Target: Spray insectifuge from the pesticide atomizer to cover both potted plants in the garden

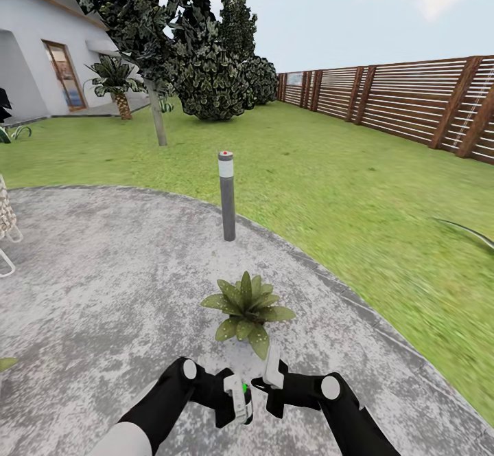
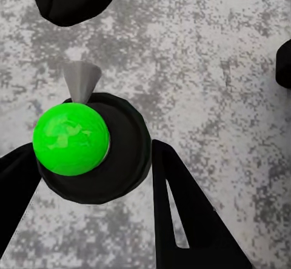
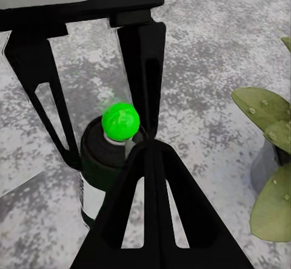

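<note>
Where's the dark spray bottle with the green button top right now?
In the head view the dark spray bottle sits low and centre, held in the left gripper over the grey stone patio, just in front of the potted plant.

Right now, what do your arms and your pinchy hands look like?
Both arms are glossy black tubes, each with a round white cap at the wrist joint. The left arm turns white further up. The left gripper and right gripper have white bodies. Seen close up, the fingers are flat black wedges with long slots cut through them.

Bright even daylight, hazy sky, almost no shadows, soft blur on distant lawn (image 1: 357, 188)
</note>
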